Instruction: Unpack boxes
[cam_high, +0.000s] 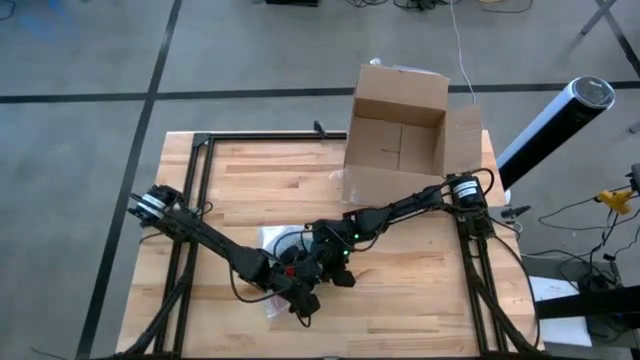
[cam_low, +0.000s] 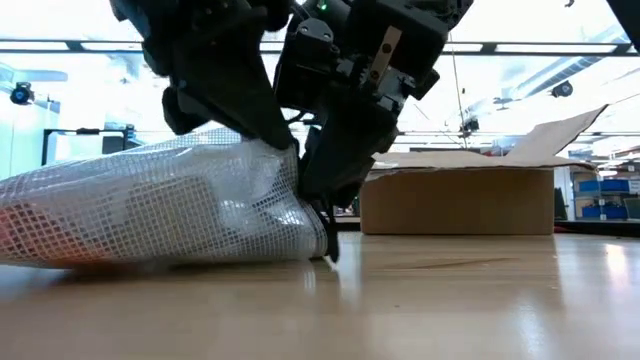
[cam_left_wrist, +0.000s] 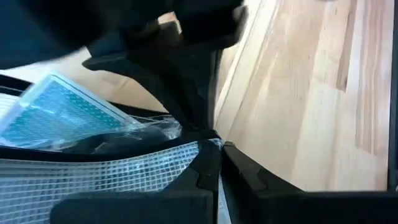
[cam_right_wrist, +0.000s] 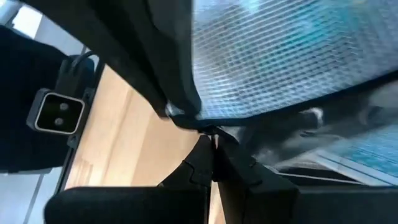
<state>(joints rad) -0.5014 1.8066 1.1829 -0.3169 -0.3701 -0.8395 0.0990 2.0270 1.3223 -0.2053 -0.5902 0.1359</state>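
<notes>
**Both tools pinching the same mesh pouch, box sits way behind**

So here's what we've got. The left tool (cam_high: 305, 297) and the right tool (cam_high: 322, 262) are bunched up together near the front middle of the desk (cam_high: 420, 300), both clamped on the translucent grid-patterned pouch (cam_low: 160, 210). In the left wrist view we can see the left tool's fingers (cam_left_wrist: 249, 177) closed together right on the pouch's edge, with the mesh (cam_left_wrist: 93, 174) running off to one side of them and a teal patterned item (cam_left_wrist: 56, 115) showing inside. Same story from the right wrist view: those fingers (cam_right_wrist: 205, 163) are shut tight on a corner of the pouch (cam_right_wrist: 286, 56).

From desk level, the pouch lies on the desk just beside and under the two tools, bulging and full, its end gathered up where the tools grip it.

The cardboard box (cam_high: 398, 140) is well apart from both tools, at the far edge of the desk beyond the right tool, flaps open and standing upright. Neither tool touches it.
</notes>
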